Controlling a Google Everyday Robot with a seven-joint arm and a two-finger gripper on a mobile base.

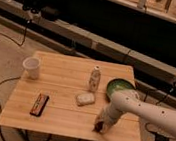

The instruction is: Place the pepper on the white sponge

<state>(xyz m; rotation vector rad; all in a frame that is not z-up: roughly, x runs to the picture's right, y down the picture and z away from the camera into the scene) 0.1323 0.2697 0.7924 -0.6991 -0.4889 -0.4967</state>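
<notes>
The light wooden rectangular table (65, 76) takes the middle of the camera view. The white robot arm (145, 111) comes in from the right and bends down to the near right part of the table.

The round green bowl (116, 85) stands at the right edge, partly behind the arm. I see nothing inside it, but part of its inside is hidden. The white plastic cup (31, 67) stands far to the left, and its content cannot be seen. The upright pale bottle (94, 79) is closed and stands just behind the white sponge. The flat dark bar with orange marks (39, 104) lies near the front left.

The small pale rectangular white sponge (84, 99) lies near the middle and nothing is on it.

The gripper (103, 124) is low at the near edge, right at the small dark red-brown pepper (97, 128). Whether it is clenched on the pepper or released, I cannot tell.

The pepper is probably light, smooth and a little slippery, and firm enough for a gentle squeeze. I think the best hold is across its thick middle, not at the thin end. The sponge is soft and may give way, so the pepper could roll off.
</notes>
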